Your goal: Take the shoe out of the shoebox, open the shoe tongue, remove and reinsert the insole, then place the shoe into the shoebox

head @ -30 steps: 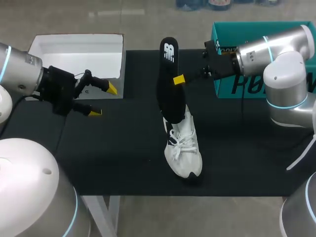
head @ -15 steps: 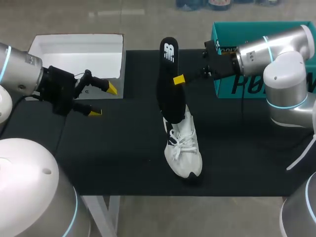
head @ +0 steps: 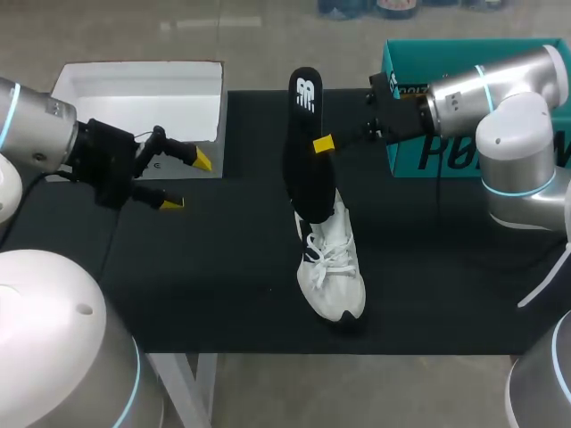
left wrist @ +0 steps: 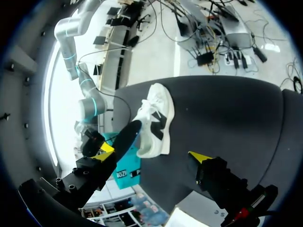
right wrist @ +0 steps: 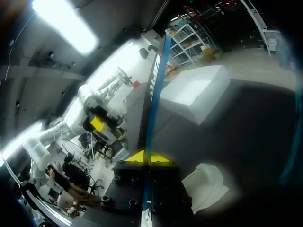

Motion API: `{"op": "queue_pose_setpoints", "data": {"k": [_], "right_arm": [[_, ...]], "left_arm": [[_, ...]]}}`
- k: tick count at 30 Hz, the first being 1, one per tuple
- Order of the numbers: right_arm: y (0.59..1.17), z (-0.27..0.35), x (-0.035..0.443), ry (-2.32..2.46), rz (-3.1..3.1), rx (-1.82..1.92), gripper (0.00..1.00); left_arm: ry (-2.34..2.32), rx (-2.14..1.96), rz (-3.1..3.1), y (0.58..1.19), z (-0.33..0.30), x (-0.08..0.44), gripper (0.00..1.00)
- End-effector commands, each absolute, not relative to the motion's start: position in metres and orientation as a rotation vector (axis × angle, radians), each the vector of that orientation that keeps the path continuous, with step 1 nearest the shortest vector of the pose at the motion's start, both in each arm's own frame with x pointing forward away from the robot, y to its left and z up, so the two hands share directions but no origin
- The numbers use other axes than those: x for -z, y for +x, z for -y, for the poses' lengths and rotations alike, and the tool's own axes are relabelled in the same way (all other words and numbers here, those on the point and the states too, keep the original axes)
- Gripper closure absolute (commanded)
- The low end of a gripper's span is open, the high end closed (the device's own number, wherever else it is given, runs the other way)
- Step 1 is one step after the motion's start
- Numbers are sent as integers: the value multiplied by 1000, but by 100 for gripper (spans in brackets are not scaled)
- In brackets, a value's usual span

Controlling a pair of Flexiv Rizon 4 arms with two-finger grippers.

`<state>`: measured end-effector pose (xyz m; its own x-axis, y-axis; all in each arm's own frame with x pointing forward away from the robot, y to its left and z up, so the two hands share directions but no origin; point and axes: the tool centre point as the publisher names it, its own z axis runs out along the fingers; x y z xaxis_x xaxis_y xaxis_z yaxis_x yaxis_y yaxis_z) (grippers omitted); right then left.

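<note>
- Right gripper (right wrist: 149, 158) pinches the insole (head: 303, 134) edge-on; its lower end meets the shoe (head: 332, 263) collar, likely lined up for reinsertion;
- Left gripper (head: 186, 182) spread wide, empty, beside the white box (head: 134, 94), probably keeping clear;
- Shoe lies mid-mat (head: 223, 267); shoebox (head: 464, 53) waits beyond the right arm.

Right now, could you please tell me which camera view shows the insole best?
The head view: the black insole shows full-face, held by the right end effector, lower end at the shoe. The left wrist view shows it foreshortened; the right wrist view, only edge-on.
</note>
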<state>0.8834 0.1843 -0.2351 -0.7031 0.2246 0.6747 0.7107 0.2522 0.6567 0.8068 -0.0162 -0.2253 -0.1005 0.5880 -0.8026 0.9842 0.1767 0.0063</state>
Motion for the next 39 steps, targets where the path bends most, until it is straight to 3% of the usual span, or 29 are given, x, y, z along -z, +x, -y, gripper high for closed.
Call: {"op": "queue_pose_setpoints", "data": {"k": [1, 11, 27, 39], "right_arm": [[880, -193, 234, -892, 2082, 1471, 100], [891, -208, 217, -934, 2134, 1484, 100], [955, -166, 245, -1090, 2137, 1426, 100], [941, -150, 266, -1101, 2123, 1427, 100]], "left_arm": [[1492, 739, -1778, 806, 16, 225, 0], [1492, 739, -1778, 806, 16, 225, 0], [1492, 739, -1778, 806, 16, 225, 0], [1492, 739, -1778, 806, 16, 225, 0]]}}
